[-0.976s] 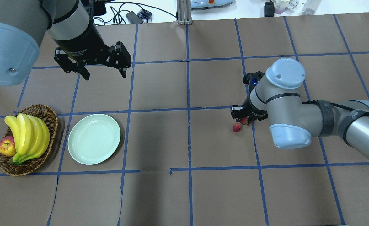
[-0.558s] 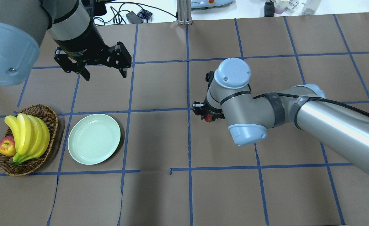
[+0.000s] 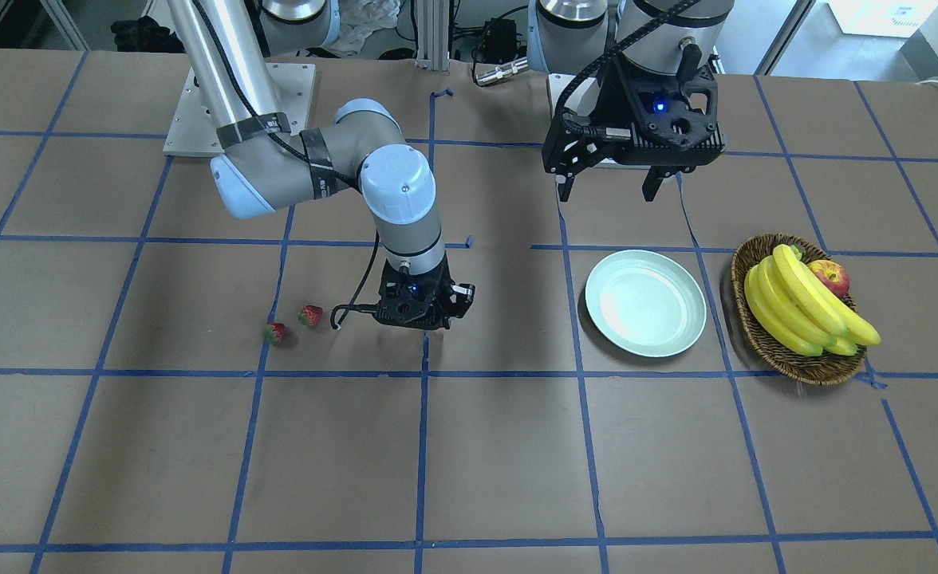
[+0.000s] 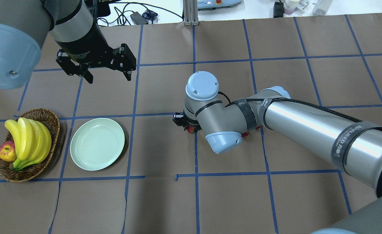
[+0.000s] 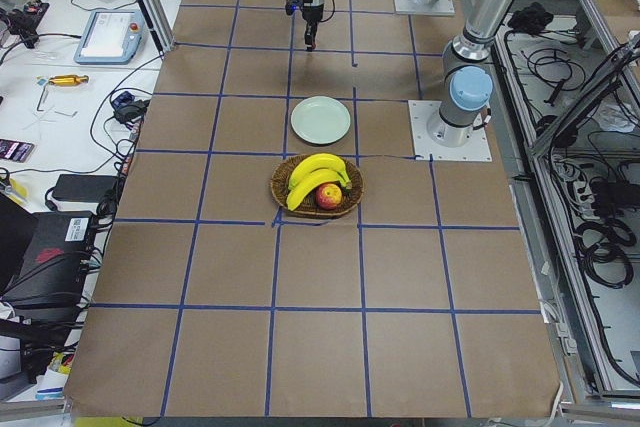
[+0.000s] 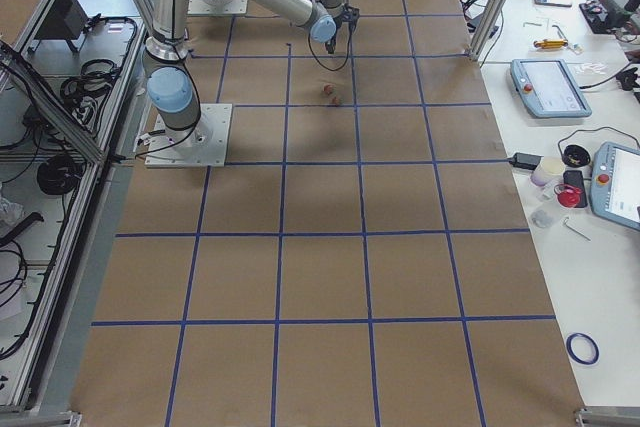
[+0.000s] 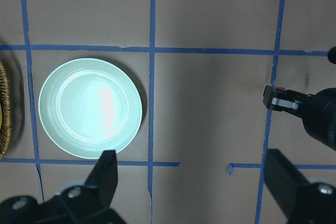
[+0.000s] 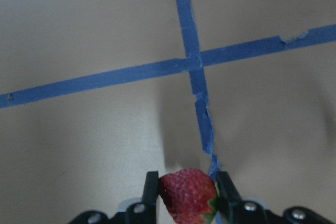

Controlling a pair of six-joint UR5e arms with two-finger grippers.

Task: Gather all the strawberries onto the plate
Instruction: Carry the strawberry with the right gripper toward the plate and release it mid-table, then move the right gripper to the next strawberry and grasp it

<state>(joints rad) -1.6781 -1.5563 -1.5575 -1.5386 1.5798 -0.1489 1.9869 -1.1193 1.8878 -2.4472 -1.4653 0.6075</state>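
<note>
Strawberry [image 8: 188,192] is gripped between your right fingers [image 8: 151,190], above the worktop [image 4: 165,201], roughly between the empty plate [image 4: 97,144] and the two other strawberries [image 3: 310,316] that lie on the paper. The left fingers [image 4: 87,75] hang wide open beyond the plate and hold nothing. I judge this is the set-down step: next you open here, low and still short of the plate, so that it lies on the paper.
</note>
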